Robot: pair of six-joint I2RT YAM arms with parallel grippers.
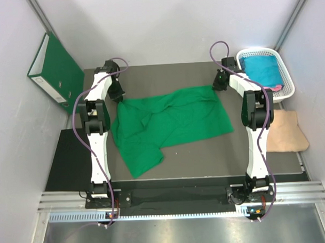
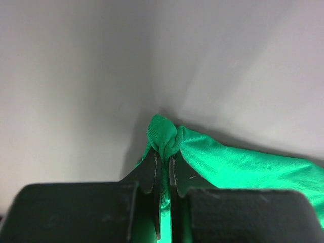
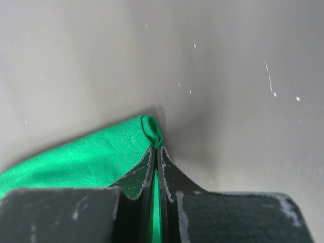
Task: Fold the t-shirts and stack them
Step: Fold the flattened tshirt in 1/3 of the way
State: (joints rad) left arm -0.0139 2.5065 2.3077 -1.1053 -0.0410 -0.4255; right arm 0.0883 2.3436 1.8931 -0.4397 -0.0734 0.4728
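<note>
A bright green t-shirt (image 1: 168, 124) lies spread and rumpled on the dark table (image 1: 169, 169). My left gripper (image 1: 119, 97) sits at its far left corner, shut on a bunched fold of the green cloth (image 2: 164, 136). At the far right corner my right gripper (image 1: 219, 86) is shut on the shirt's hem (image 3: 152, 129). In each wrist view the green fabric shows pinched between the black fingers (image 3: 169, 174). A teal t-shirt (image 1: 262, 69) and a bit of pink cloth (image 1: 277, 87) lie in the white basket (image 1: 285, 74).
A dark green binder (image 1: 56, 72) leans against the left wall. A beige cloth pad (image 1: 285, 130) lies at the table's right edge, below the basket. White walls close in the table on three sides.
</note>
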